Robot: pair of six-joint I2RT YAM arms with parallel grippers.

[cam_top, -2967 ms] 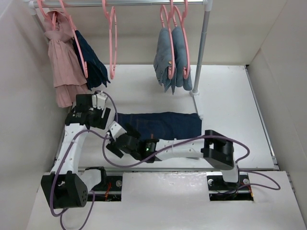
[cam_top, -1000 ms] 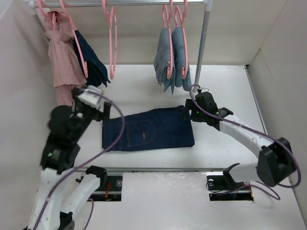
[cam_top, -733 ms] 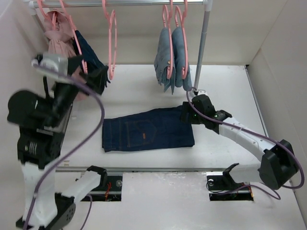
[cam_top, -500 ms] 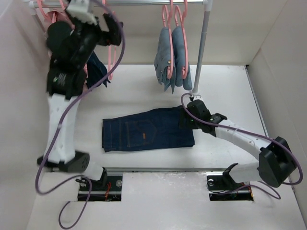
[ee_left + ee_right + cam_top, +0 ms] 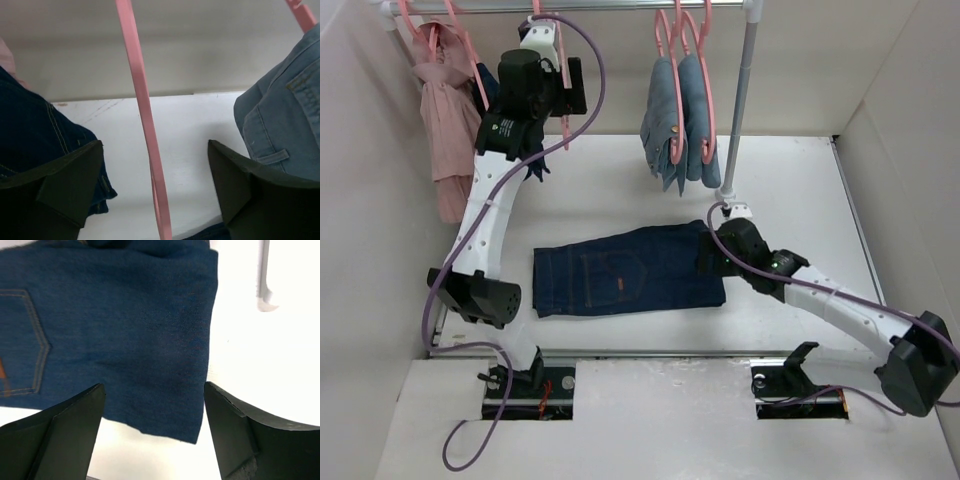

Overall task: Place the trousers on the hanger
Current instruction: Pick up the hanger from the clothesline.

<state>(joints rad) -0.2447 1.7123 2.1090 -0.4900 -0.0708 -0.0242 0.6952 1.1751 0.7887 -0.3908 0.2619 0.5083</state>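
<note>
Firstly, from the top camera: the trousers (image 5: pixel 630 270) lie folded flat on the white counter (image 5: pixel 800 200). Their long axis goes from left to right, with the right end turned a little toward the far wall. The waist end with the back pocket points left and the leg end points right. The right end effector (image 5: pixel 710 262) is over this leg end. The left arm is raised high, and the left end effector (image 5: pixel 565 90) is at the hanger (image 5: pixel 557 120), which hangs without any garment on the rail (image 5: pixel 620 6). A pink garment (image 5: pixel 445 110) hangs to its left, and pale blue jeans (image 5: pixel 675 120) hang to its right.

Next, the left wrist camera: the thin pink bar of the hanger (image 5: pixel 145 110) runs down between the two fingers. The jaws stand wide and touch nothing. A dark navy garment (image 5: pixel 30 130) is on the left side.

Finally, the right wrist camera: the jaws stand wide over the trousers (image 5: pixel 125 330), close to their straight end edge, and they hold nothing. Whether the fingertips touch the cloth, I cannot tell. The pocket stitching is at the left.
</note>
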